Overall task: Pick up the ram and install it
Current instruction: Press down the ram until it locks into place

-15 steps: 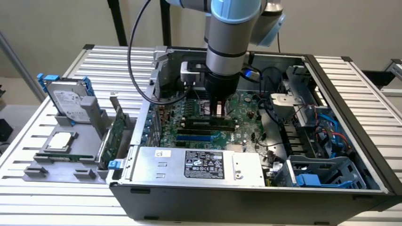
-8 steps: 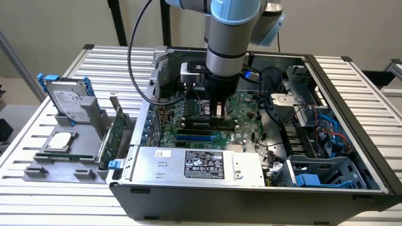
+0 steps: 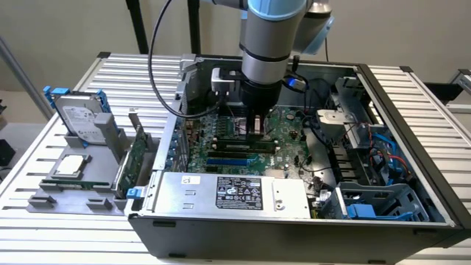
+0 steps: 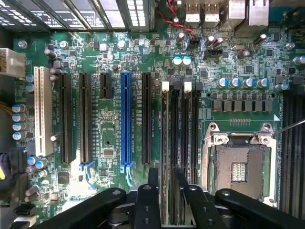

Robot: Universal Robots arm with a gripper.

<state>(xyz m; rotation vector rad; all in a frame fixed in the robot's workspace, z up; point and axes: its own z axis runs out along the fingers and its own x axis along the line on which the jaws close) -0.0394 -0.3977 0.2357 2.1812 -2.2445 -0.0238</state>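
**Claw down in the case, over the memory slots**

Your ram, the long thin green circuit-board stick, sits edge-on between the black claw fingers, lined up along the black memory slots with their white end latches. The claw is open, not pinching the stick. You can't tell whether it is fully seated in the slot. In the exterior view the claw hangs straight down from the grey arm into the open black computer case, over the green motherboard.

Beside the slots you see the bare silver processor socket; on the other side, a blue expansion slot among black ones. At the exterior view's left, a grey holder on the slatted metal table carries a hard drive, a square silver processor chip and an upright green expansion card.
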